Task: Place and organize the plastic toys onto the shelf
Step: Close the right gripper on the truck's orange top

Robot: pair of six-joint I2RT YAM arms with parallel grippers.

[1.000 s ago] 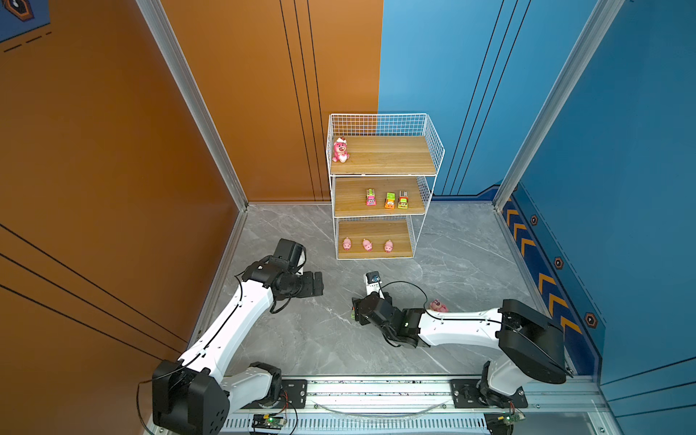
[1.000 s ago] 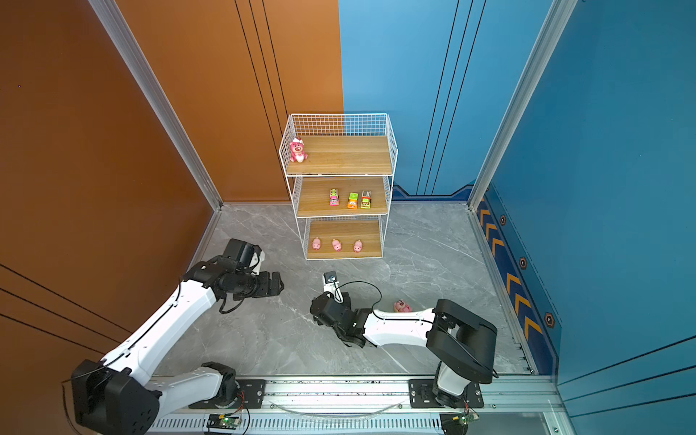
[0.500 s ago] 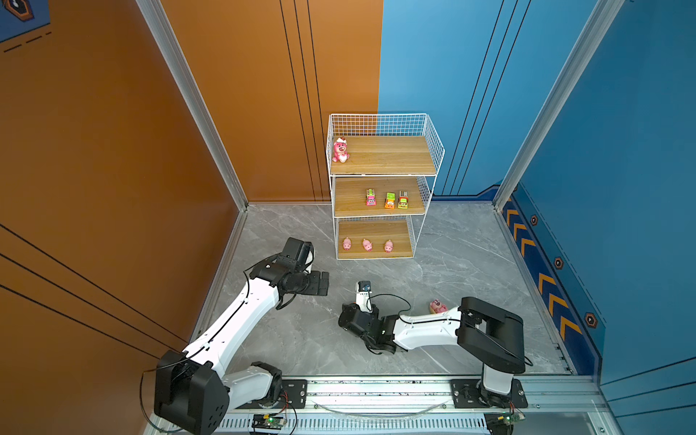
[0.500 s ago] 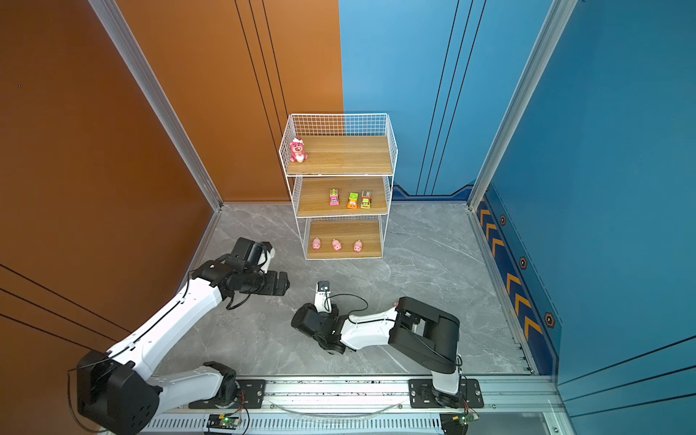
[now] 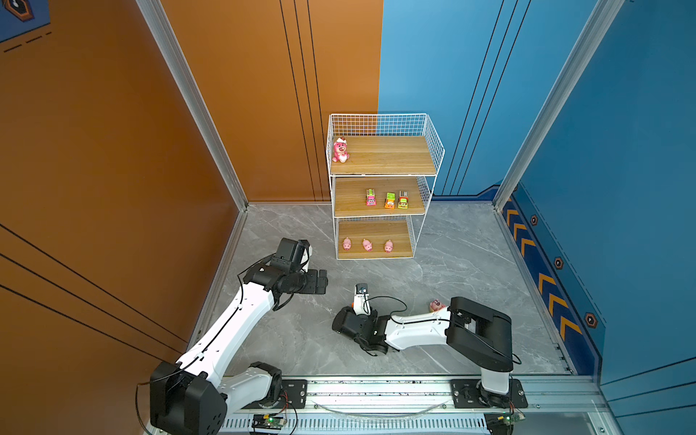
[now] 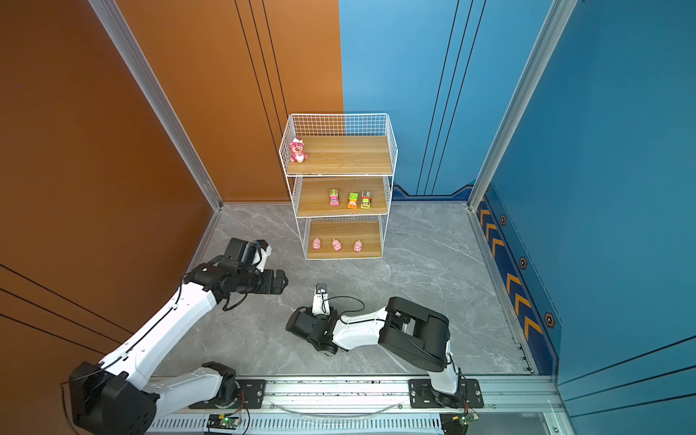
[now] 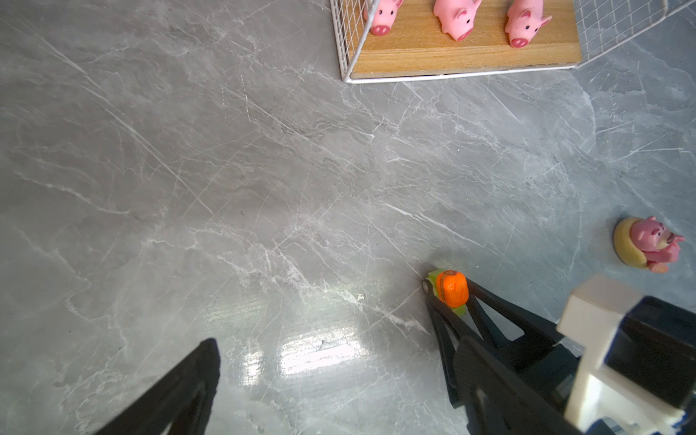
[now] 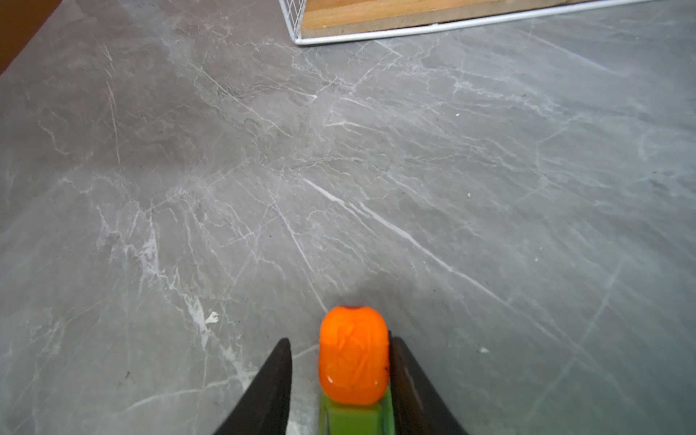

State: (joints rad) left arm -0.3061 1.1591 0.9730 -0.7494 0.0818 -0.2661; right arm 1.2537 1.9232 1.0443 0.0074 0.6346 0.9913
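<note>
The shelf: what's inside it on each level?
In the shelf, the top board holds one pink bear, the middle board three toy vehicles, the bottom board three pink pigs. The back of the two lower boards is covered by the boards above, so anything there is unseen.

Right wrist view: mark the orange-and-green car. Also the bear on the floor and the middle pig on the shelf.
orange-and-green car [image 8: 353,357]: right wrist view, on its orange top.
bear on the floor [image 7: 649,236]: left wrist view, on its pink head.
middle pig [image 5: 367,245]: a top view, on its back.
</note>
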